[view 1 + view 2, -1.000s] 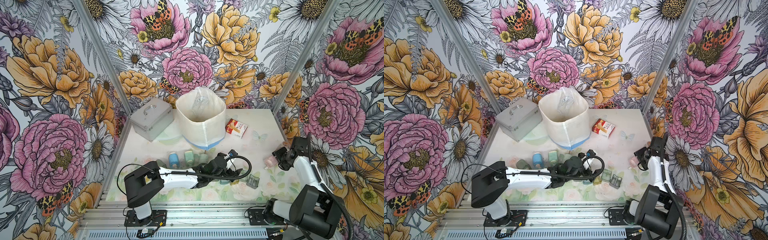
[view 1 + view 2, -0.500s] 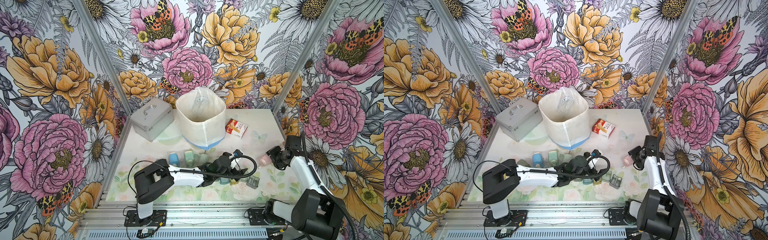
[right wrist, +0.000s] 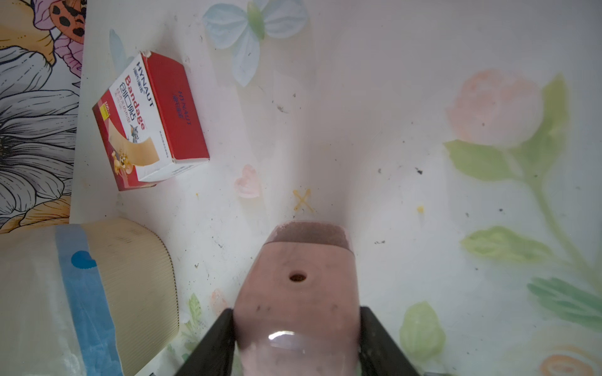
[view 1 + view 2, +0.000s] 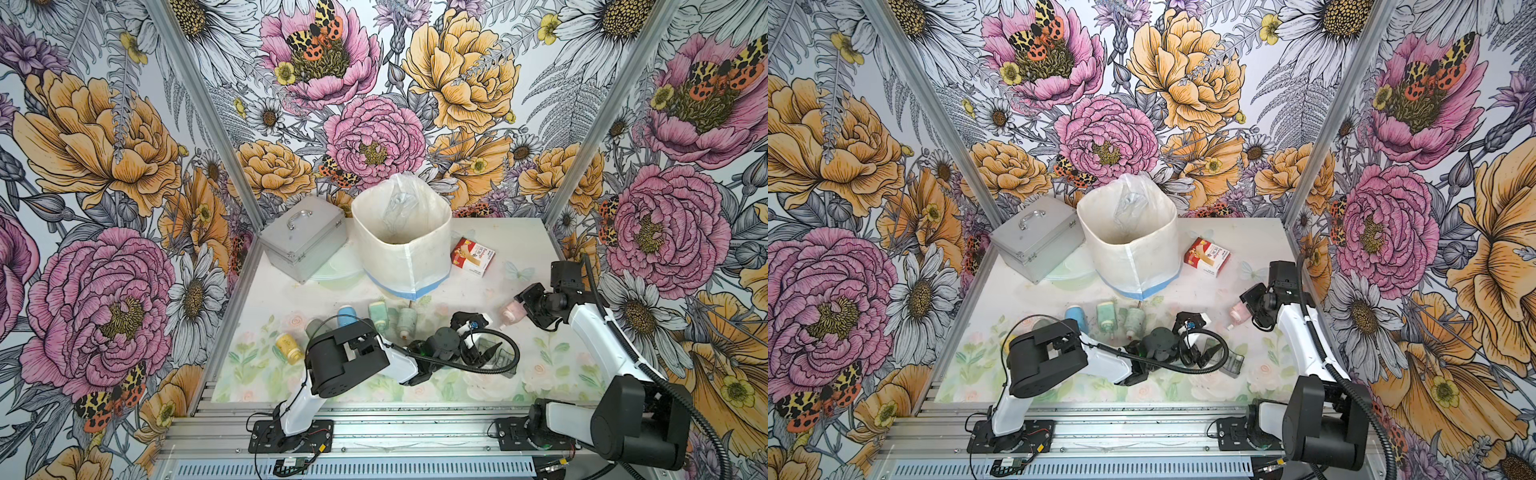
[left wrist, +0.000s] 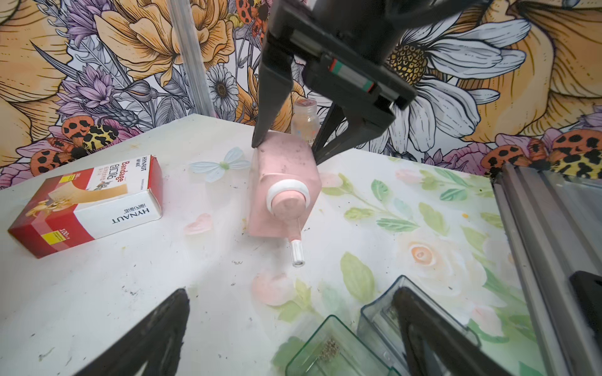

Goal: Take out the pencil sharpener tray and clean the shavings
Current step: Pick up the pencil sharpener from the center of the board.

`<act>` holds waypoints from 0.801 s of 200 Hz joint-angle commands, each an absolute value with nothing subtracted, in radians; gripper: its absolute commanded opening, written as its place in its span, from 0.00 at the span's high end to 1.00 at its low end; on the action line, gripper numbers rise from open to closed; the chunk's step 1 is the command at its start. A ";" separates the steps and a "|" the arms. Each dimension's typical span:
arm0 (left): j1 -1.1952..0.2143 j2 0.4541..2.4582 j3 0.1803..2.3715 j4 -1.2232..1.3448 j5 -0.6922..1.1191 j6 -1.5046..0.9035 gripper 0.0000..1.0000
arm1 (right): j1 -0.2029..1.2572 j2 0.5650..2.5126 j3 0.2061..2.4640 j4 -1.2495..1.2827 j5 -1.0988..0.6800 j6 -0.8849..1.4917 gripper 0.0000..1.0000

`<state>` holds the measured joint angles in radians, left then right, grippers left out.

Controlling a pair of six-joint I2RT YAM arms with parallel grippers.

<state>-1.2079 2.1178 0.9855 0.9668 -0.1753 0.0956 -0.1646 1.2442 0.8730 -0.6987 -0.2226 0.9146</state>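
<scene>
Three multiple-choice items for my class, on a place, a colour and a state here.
1. The bandage box lies: A on the table beside the white bin; B inside it; C held in the air.
2. The sharpener in the right gripper is: A blue; B yellow; C pink.
3. The left gripper is: A shut and empty; B open; C shut on the box.
Key: A, it lies flat by the bin; C, its body is pink; B, its jaws stand wide apart.

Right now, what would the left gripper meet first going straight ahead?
Likely the pink pencil sharpener in the right gripper; the grey tray and green tray lie on the table below the left gripper's open jaws.
</scene>
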 commanded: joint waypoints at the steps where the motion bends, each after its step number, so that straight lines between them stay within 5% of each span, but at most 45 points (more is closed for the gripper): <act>1: -1.222 2.141 1.011 1.099 -0.283 0.183 0.01 | -0.145 1.251 0.917 -0.683 -0.232 0.952 0.59; 160: -1.195 2.328 1.219 1.038 -0.306 0.226 0.01 | -0.022 1.240 0.940 -0.672 -0.302 1.049 0.59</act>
<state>-1.2068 2.3112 1.1858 1.0325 -0.2924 0.2127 -0.0387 1.2579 0.9028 -0.6983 -0.2718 1.0222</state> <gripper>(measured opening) 0.986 0.561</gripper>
